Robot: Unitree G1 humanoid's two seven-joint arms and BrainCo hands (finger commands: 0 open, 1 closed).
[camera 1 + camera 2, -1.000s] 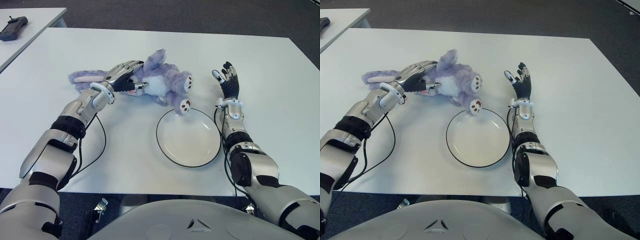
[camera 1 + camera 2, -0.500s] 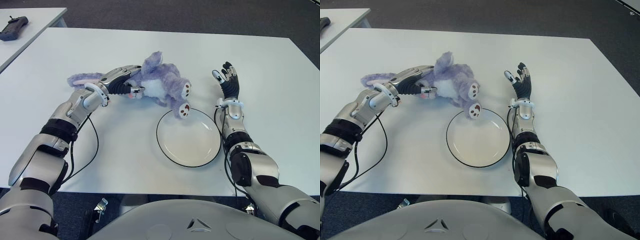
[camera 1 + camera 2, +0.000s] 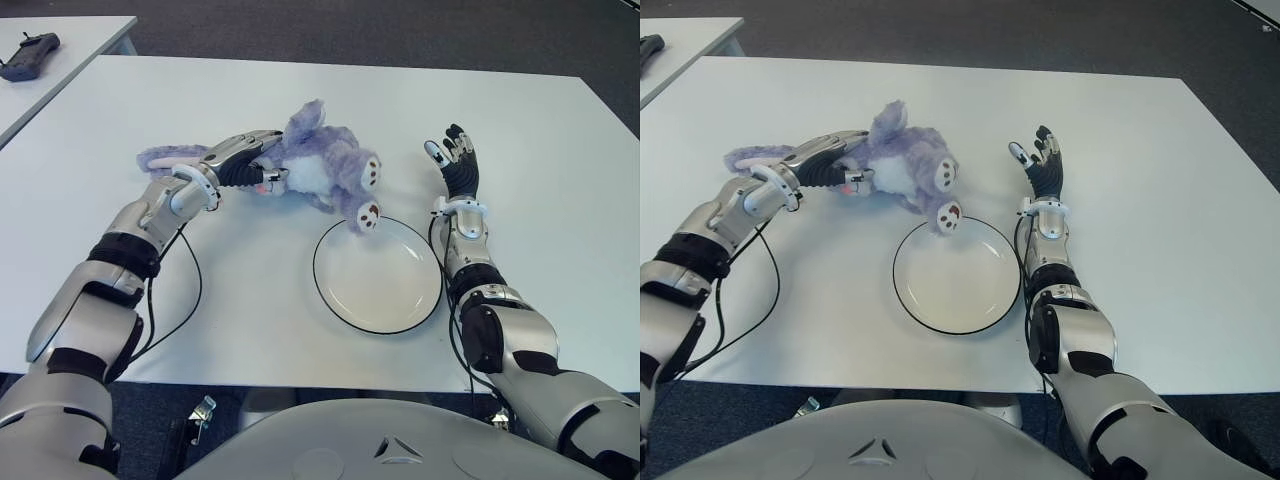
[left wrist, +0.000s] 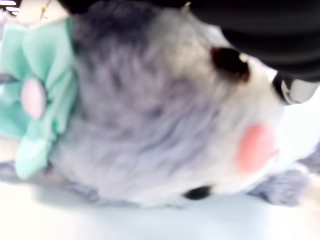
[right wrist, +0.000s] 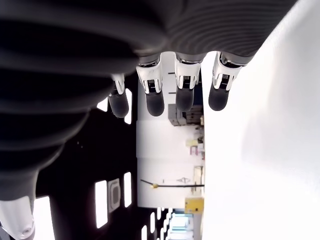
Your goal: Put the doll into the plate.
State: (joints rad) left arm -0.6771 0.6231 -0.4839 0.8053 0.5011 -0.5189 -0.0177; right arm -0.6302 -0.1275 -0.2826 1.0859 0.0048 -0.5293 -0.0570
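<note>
Since half a second ago: doll point(image 3: 320, 170) is barely moving, its lower foot staying at the plate's far rim; left hand is staying clamped on it.
Doll: purple plush, lying on its side on the worktop point(image 3: 540, 130), just beyond the plate's far-left edge; one foot is overhanging the rim, the body is staying outside. A mint bow is showing on top of its head in the left wrist view.
Left hand point(image 3: 245, 160): gripping the doll at the head end, fingers closing over the fur, forearm stretching across the worktop's left part.
Plate point(image 3: 335, 290): white with a dark rim, lying flat between the two arms, holding nothing inside.
Right hand point(image 3: 455, 160): standing just right of the plate's far edge, fingers spreading wide, holding nothing.
Open room: bare worktop is running beyond the doll and right of the right arm.
Far left: dark remote point(image 3: 27, 56) is lying on a neighbouring table point(image 3: 80, 40).
</note>
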